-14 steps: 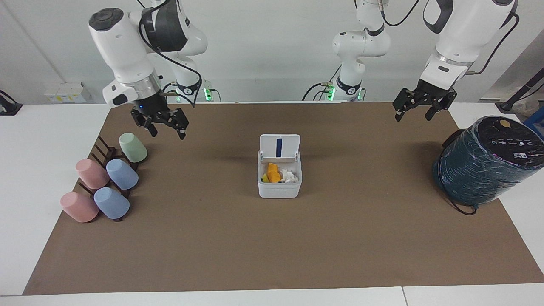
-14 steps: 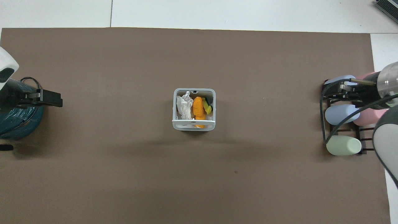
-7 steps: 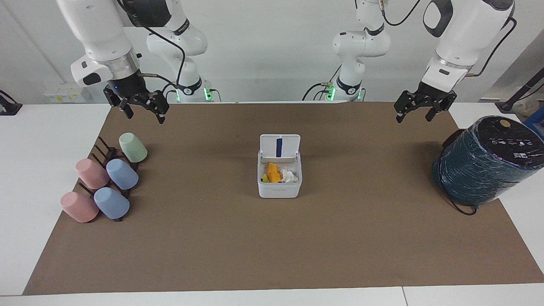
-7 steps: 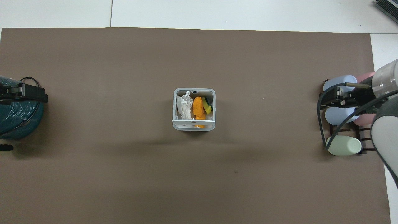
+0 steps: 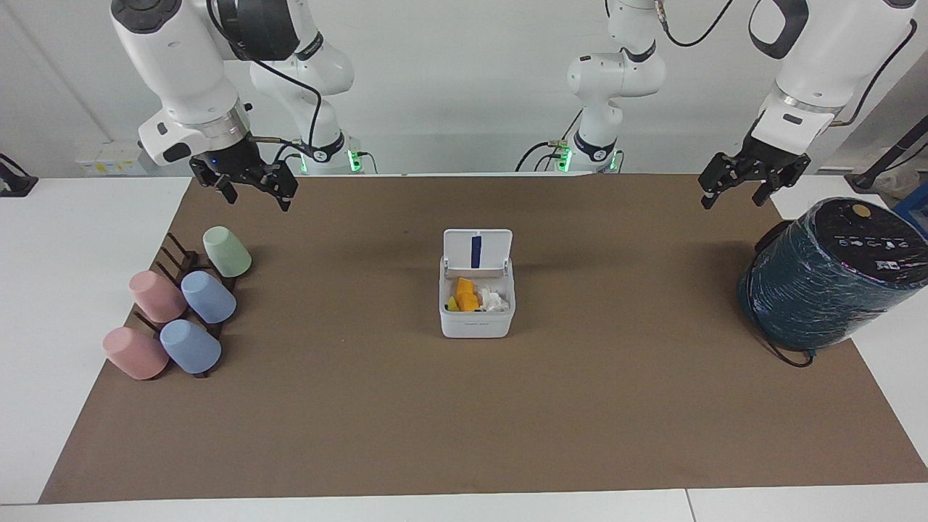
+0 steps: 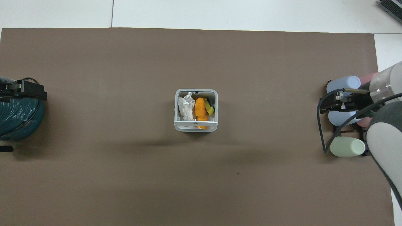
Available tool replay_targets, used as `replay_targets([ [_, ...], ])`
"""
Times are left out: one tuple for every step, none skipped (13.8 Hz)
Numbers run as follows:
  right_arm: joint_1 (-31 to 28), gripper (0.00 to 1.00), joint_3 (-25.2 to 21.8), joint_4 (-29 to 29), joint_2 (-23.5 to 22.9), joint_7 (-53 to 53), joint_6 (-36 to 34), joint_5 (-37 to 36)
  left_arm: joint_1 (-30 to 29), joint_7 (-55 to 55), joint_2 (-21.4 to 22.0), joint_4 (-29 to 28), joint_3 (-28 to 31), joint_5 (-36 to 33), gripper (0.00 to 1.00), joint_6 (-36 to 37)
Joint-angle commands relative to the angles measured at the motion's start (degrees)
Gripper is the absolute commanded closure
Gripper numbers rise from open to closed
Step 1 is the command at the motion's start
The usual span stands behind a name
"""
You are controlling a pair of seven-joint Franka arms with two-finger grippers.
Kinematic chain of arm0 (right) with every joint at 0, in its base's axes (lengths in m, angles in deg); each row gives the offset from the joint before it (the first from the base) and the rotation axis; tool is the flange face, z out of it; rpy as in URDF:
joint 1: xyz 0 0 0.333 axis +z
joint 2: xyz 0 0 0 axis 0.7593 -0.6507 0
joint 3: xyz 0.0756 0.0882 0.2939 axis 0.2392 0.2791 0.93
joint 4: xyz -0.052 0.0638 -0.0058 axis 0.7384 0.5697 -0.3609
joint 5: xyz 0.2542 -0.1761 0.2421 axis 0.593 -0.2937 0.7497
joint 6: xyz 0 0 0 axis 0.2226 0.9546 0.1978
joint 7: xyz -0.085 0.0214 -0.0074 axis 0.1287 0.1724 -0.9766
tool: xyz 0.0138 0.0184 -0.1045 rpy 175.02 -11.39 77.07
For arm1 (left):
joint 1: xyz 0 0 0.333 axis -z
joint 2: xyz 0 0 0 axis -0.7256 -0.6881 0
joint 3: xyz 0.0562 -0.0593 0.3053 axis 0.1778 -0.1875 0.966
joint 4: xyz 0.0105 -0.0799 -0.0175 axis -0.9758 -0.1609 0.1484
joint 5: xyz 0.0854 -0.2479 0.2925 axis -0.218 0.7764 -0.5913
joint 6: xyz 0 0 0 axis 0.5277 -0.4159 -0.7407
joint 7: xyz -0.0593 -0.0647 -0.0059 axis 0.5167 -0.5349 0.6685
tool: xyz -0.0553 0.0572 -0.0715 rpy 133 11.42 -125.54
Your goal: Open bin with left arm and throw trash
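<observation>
Both arms had barely moved since the earlier frames — the right gripper still over the cups, the left gripper still over the teal cylinder. Each hung in the air with its fingers spread wide and nothing between them.

Well away from either set of fingers, about midway between them, the bin sat on the brown mat with its lid standing upright, blue strip showing. Inside lay the trash — orange and yellow lumps beside a crumpled white scrap. No loose piece showed on the mat in either view.

Judged from that, both steps looked finished: lid open, trash thrown in, and the arms were nearly still. The right gripper hung over the mat edge above the blue cups; the left hung over the mat corner by the cylinder.

If anything remained, it was only to settle at rest. Should the lid need shutting, the left fingers would have to travel back across the mat to the lid's top edge and press it down gently, without shoving the light bin.
</observation>
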Motion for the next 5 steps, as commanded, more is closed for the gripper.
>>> replay_targets([
  [-0.37,0.00,0.22,-1.80,1.52,-2.40,1.48,-1.01,-0.14,-0.79,0.00,0.84,-0.15,-1.16,0.00,0.57],
  [-0.37,0.00,0.22,-1.62,1.43,-3.19,1.57,-0.93,-0.23,-0.79,0.18,0.49,-0.15,-1.16,0.00,0.66],
  [-0.63,0.00,0.22,-0.92,1.08,-4.33,2.09,-0.75,-0.23,-0.79,0.27,0.31,-0.15,-1.16,0.00,0.75],
  [-0.81,0.00,0.14,-0.31,0.73,-5.04,2.45,-0.14,-0.23,-0.88,0.27,0.31,-0.15,-1.16,0.00,0.83],
  [-0.81,0.00,0.13,-0.30,0.81,-5.13,2.45,0.04,-0.14,-0.97,0.27,0.31,-0.15,-1.16,0.00,0.83],
])
